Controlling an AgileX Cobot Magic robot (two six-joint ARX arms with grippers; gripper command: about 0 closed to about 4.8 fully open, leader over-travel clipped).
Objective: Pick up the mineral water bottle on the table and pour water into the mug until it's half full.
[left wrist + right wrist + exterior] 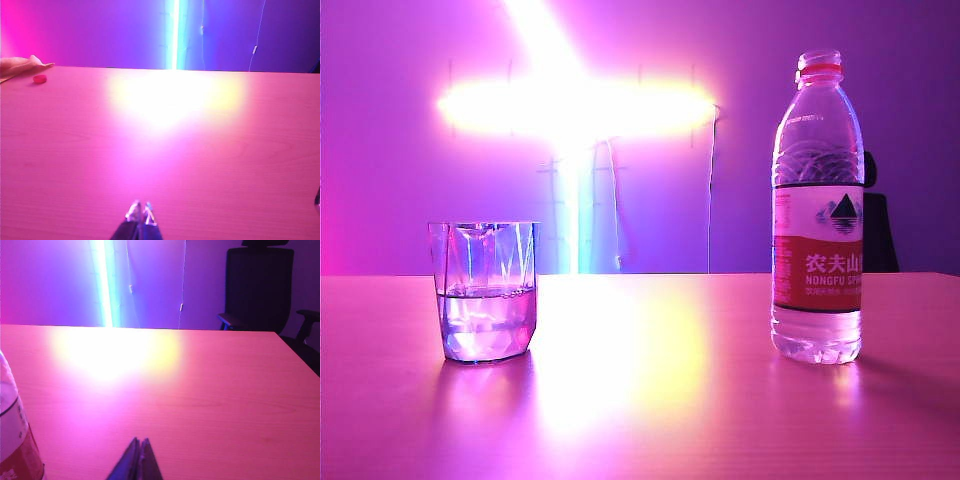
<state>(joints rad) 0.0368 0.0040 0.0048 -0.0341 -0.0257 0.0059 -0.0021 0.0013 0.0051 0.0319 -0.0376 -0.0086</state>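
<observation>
The mineral water bottle [818,210] stands upright on the table [650,400] at the right of the exterior view. Its neck ring is red, and the red-and-white label faces the camera. No cap is visible on the neck. The bottle appears to hold water to above its label. The mug [486,291], a clear faceted tumbler, stands upright at the left of the same view, well apart from the bottle. The water [486,320] in the mug reaches roughly half of the mug's height.

Neither arm appears in the exterior view. In the left wrist view, the left gripper [141,212] sits at the lower centre of the frame, above bare tabletop. Its fingertips are pressed together and hold nothing. A small red cap [40,78] lies on the table at the upper left of this frame, beside a crumpled cloth lying at the far table edge.

In the right wrist view, the right gripper [138,450] sits at the lower centre of the frame. Its fingers meet at a point and carry nothing. The bottle's label and shoulder fill the lower left corner of this frame, near the gripper and not touching it. A dark office chair [260,290] stands behind the table at the upper right.
</observation>
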